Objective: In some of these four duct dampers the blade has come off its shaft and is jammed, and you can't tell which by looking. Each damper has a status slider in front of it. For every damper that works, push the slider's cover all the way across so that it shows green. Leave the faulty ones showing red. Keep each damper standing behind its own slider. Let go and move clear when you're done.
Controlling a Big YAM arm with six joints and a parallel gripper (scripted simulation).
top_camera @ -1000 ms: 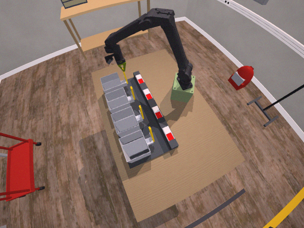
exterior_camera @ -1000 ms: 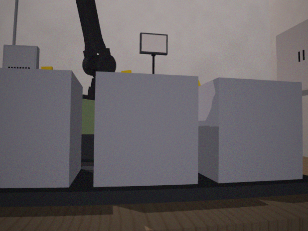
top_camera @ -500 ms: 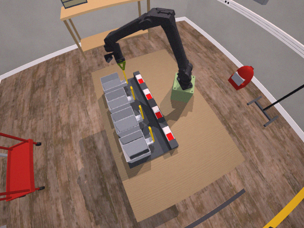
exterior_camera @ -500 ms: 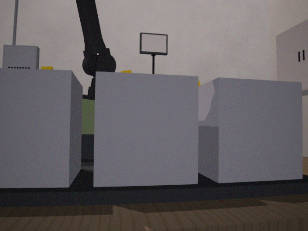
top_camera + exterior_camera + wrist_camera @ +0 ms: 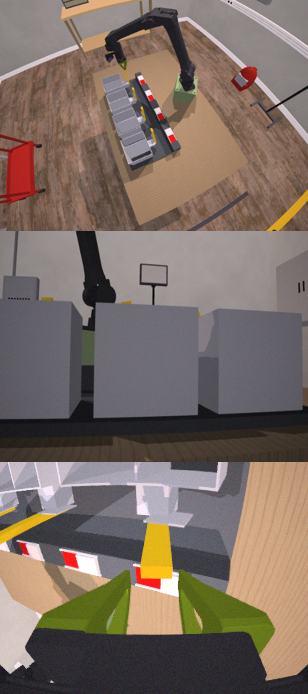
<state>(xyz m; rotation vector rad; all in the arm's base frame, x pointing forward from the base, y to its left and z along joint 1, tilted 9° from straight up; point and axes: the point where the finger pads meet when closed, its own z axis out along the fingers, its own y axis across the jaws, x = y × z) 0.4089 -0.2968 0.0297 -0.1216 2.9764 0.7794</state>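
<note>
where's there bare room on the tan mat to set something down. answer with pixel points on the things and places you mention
Widest patch: on the mat (image 5: 199, 159), beyond the slider strip's (image 5: 177, 147) near end, below the green base (image 5: 184, 96). Another lies between strip and base. Crowded: the damper row (image 5: 135, 119), boxes nearly touching.

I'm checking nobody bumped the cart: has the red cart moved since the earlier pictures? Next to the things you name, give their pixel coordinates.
No, the red cart (image 5: 21, 169) stands in the same place on the floor, left of the wooden mat (image 5: 199, 154).
</note>
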